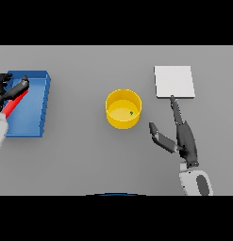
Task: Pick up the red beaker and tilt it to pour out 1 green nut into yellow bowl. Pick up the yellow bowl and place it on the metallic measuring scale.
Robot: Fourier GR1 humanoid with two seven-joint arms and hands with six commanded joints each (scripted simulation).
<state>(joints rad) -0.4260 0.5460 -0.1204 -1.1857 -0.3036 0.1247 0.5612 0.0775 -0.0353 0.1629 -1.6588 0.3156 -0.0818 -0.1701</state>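
Note:
The yellow bowl [123, 109] stands at the table's middle with a small green nut [131, 113] inside it. The red beaker [14, 103] is tilted over the blue tray [37, 89] at the left, and my left hand [8, 87] is shut on it. To the right of the bowl my right hand [180, 132] is open, fingers straight and pointing toward the far side, thumb spread toward the bowl, not touching it. Its fingertips reach the near edge of the pale metallic scale [174, 81], a flat square plate at the far right.
The blue tray is a rectangular bin with raised walls along the left side of the table. Bare grey table lies between the tray, the bowl and the scale.

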